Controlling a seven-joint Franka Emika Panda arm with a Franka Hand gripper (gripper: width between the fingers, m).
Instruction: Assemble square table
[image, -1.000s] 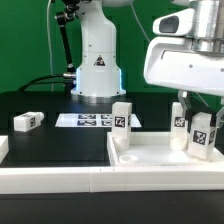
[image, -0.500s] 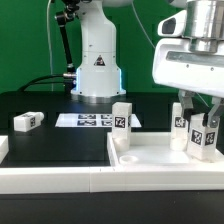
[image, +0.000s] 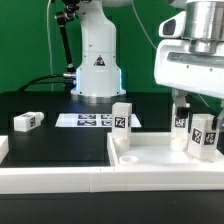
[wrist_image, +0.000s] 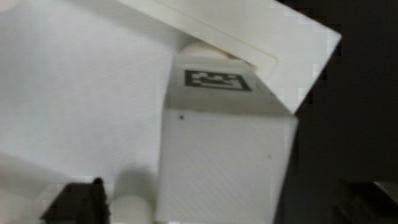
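Observation:
The white square tabletop (image: 150, 158) lies at the front on the exterior view's right, with three tagged legs standing on it. One leg (image: 122, 117) is at its back left corner and another (image: 180, 118) further right. My gripper (image: 203, 126) straddles the rightmost leg (image: 203, 136), open, with a gap on either side. In the wrist view that leg (wrist_image: 228, 150) stands upright on the tabletop (wrist_image: 71, 90) between my gripper (wrist_image: 228, 205), whose dark fingers (wrist_image: 80, 203) stay clear of it. A loose leg (image: 27, 121) lies on the black table at the left.
The marker board (image: 88, 120) lies flat in front of the arm's white base (image: 97, 65). A long white rail (image: 55, 180) runs along the front edge. A white block (image: 3, 147) shows at the left edge.
My fingers were shut on the rightmost leg; now they have spread apart and let it go. The leg stays upright on the tabletop.

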